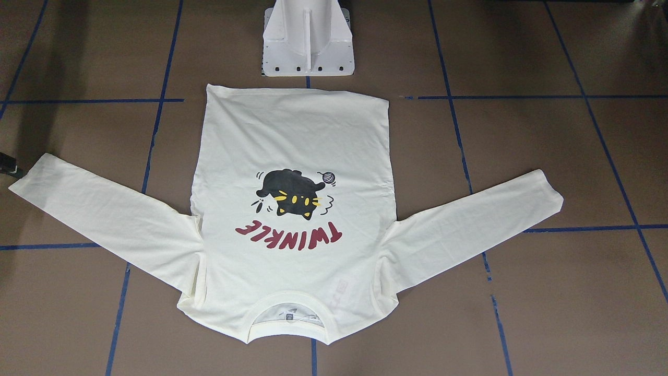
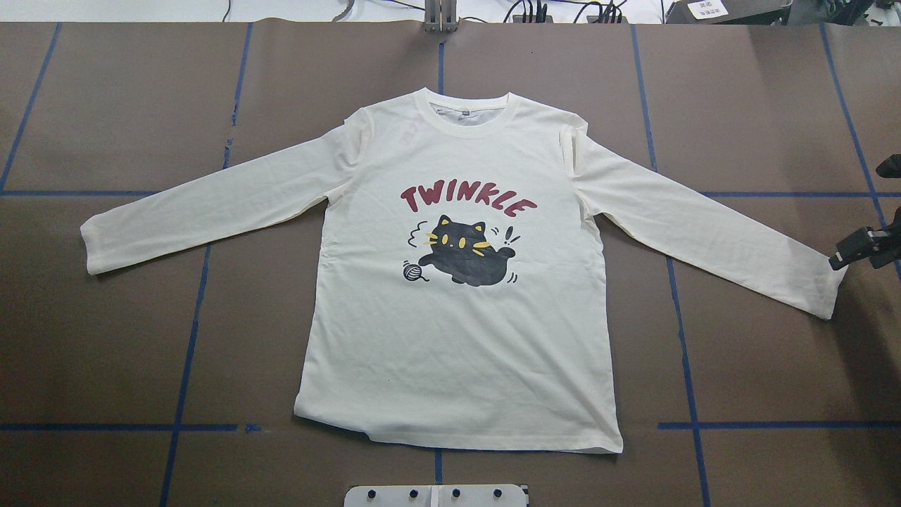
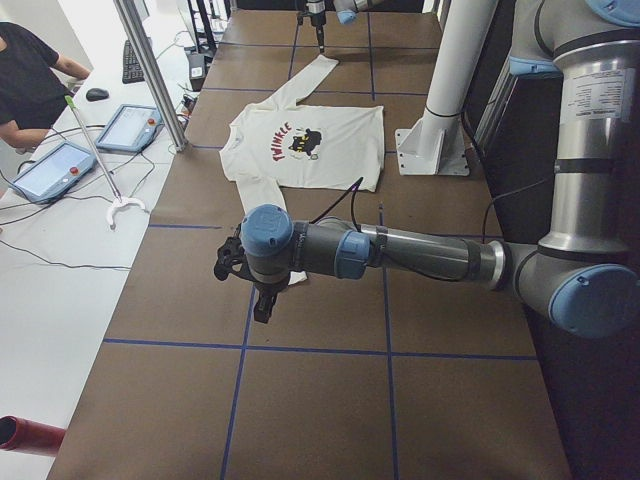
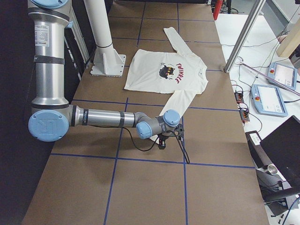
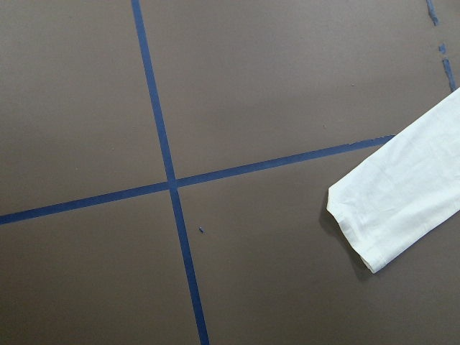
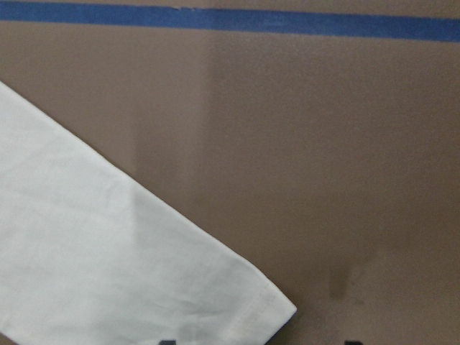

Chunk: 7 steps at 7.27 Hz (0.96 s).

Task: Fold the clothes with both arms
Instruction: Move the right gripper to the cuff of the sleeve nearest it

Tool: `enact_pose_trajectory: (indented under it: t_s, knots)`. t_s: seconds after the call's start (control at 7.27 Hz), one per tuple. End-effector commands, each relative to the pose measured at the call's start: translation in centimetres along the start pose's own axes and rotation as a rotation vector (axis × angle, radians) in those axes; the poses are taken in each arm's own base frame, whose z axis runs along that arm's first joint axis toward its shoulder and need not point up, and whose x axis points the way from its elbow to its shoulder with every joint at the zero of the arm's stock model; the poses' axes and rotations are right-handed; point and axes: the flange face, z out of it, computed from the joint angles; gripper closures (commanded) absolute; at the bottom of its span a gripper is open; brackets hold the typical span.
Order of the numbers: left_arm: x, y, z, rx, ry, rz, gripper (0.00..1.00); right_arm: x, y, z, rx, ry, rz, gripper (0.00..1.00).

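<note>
we see the cream twinkle cat t-shirt (image 2: 457, 352) flat, print up, on the brown surface (image 2: 105, 352). right end effector (image 2: 841, 259) spread beside a cuff; left end effector (image 3: 262, 308): open, raised above the table.

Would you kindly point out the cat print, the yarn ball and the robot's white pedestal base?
cat print (image 2: 470, 264): overhead view, the black body.
yarn ball (image 2: 412, 272): overhead view, its middle.
white pedestal base (image 1: 287, 52): front-facing view, its front wall.
</note>
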Motion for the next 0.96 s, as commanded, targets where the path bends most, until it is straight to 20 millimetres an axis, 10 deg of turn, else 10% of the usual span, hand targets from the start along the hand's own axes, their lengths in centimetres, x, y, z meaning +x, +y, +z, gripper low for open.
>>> enact_pose_trajectory:
  t_s: [0.0,0.55,0.83]
  knots:
    - [0.06,-0.01,-0.04,0.001,0.001,-0.001,0.0,-0.31,-1.32,0.87,-0.011,0.003,0.003,0.25]
    - [0.27,-0.01,-0.28,0.006,0.0,0.003,0.0,0.67,-1.12,1.72,-0.028,0.01,0.02,1.0]
    - [0.38,-0.04,-0.38,0.008,0.0,0.006,0.0,0.46,-1.11,1.46,-0.024,0.005,0.016,1.0]
